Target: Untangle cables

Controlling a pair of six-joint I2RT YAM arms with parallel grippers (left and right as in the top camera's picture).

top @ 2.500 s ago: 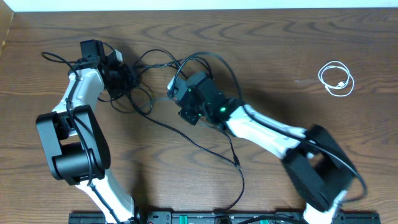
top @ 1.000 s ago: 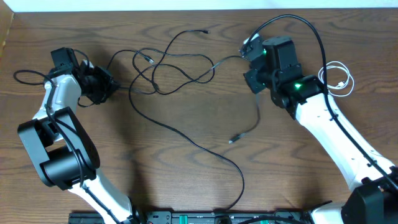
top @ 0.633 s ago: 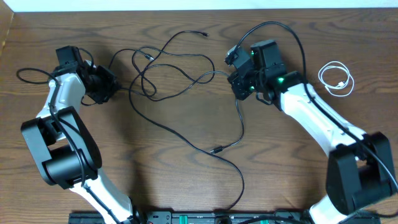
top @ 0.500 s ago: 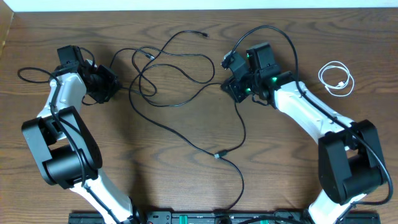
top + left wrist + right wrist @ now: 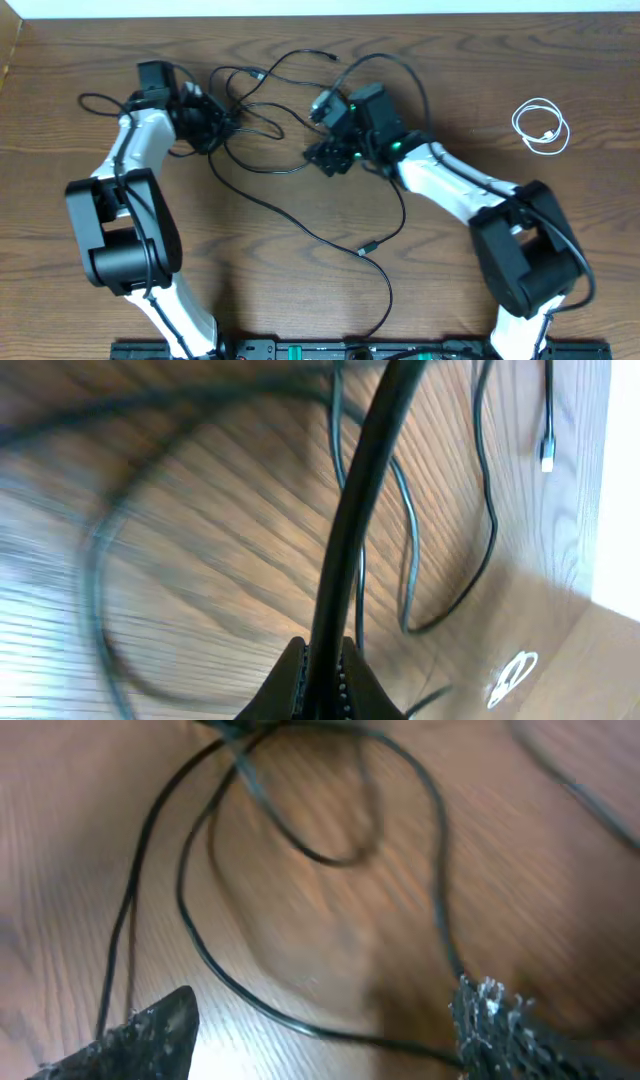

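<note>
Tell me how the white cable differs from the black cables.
The white cable lies in a small neat coil; the black cables sprawl in loose, crossing loops. The white cable sits alone near the right side of the table, clear of both arms; the black cables lie between the arms, one pinched in the left gripper. Both are thin cords resting on the wooden table.

The left gripper is pinched tight on a black cable. The right gripper has its fingers wide apart.
</note>
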